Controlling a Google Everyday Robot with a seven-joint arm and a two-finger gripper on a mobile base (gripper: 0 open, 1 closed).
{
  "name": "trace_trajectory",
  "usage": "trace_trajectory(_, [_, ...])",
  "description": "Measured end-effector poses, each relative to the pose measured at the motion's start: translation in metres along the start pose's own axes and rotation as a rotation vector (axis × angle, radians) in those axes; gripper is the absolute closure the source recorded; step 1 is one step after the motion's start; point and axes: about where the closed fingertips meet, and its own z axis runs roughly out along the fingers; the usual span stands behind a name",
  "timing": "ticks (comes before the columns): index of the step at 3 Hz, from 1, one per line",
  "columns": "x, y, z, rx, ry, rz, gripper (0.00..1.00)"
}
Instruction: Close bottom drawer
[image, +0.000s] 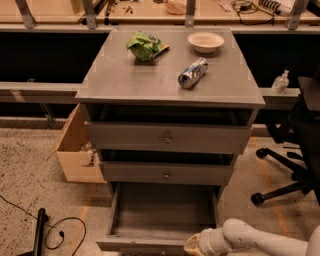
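Note:
The bottom drawer (160, 215) of the grey cabinet (165, 80) is pulled far out, a wide shallow grey tray that looks bare inside. Its front panel (135, 245) lies at the lower edge of the view and its knob is cut off. My gripper (194, 245) comes in from the lower right on a white arm (260, 240) and sits against the right part of the drawer's front. The two upper drawers with brass knobs (167, 139) (166, 175) stand slightly out.
On the cabinet top lie a green chip bag (145, 46), a white bowl (205, 42) and a lying can (193, 73). A cardboard box (75, 150) stands at the left, a black office chair (295, 150) at the right. A black cable (55, 235) lies on the floor.

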Motion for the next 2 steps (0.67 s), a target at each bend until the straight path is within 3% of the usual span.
trace_trajectory(2, [0.010, 0.009, 0.034, -0.022, -0.001, -0.031, 1.00])
